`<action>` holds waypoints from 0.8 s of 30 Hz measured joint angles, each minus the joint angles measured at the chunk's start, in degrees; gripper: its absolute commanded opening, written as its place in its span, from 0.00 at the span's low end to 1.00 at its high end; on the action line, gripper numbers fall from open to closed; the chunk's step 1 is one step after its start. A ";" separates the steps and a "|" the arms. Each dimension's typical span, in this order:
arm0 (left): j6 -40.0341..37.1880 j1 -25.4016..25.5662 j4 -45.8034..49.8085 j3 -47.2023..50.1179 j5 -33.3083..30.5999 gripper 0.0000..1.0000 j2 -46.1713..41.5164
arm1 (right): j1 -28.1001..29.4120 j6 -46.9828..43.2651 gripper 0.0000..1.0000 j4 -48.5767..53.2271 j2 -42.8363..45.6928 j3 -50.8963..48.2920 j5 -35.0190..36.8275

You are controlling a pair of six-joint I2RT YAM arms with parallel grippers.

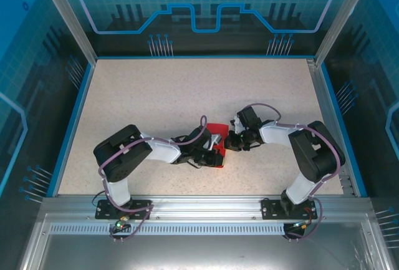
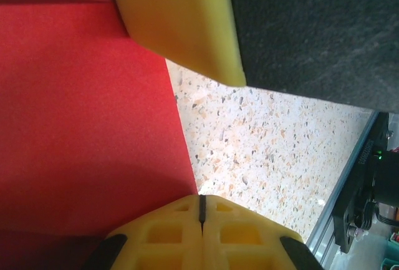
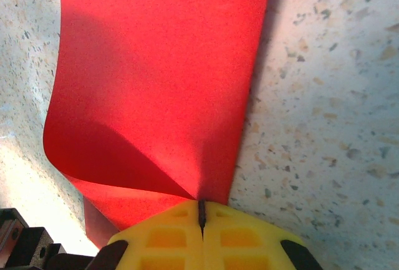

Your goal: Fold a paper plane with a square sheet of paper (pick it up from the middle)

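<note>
The square sheet of paper (image 1: 217,130) lies near the middle of the table (image 1: 156,95), a little toward the near edge, between your two arms. Your left gripper (image 2: 201,202) is closed, its yellow tips meeting right at the sheet's edge and, it seems, nipping it. Your right gripper (image 3: 201,206) is clamped on the paper too, and the sheet bows up and curls beside that pinch. In the left wrist view a yellow finger (image 2: 181,20), most likely the other pincer's, sits over the red edge close by.

The step looks like carrying one edge across to make a crease. Move both pincers together and at one height, so the thin sheet is not twisted or torn between two tight grips. Line edge on edge before you press down, then flatten from the fold outward. Mind the crowding: the tips are near enough to collide.
</note>
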State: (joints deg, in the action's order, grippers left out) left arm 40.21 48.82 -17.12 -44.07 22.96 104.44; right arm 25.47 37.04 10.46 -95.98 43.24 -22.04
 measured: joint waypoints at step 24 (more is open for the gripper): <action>-0.28 3.19 -0.20 0.85 1.22 0.00 -0.52 | -0.13 -0.02 0.01 0.00 -0.15 0.13 -0.37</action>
State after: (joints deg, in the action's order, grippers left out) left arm 39.92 52.01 -17.32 -43.22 24.18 103.92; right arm 25.34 37.01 10.46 -96.14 43.38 -22.41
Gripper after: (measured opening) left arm 0.051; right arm 0.044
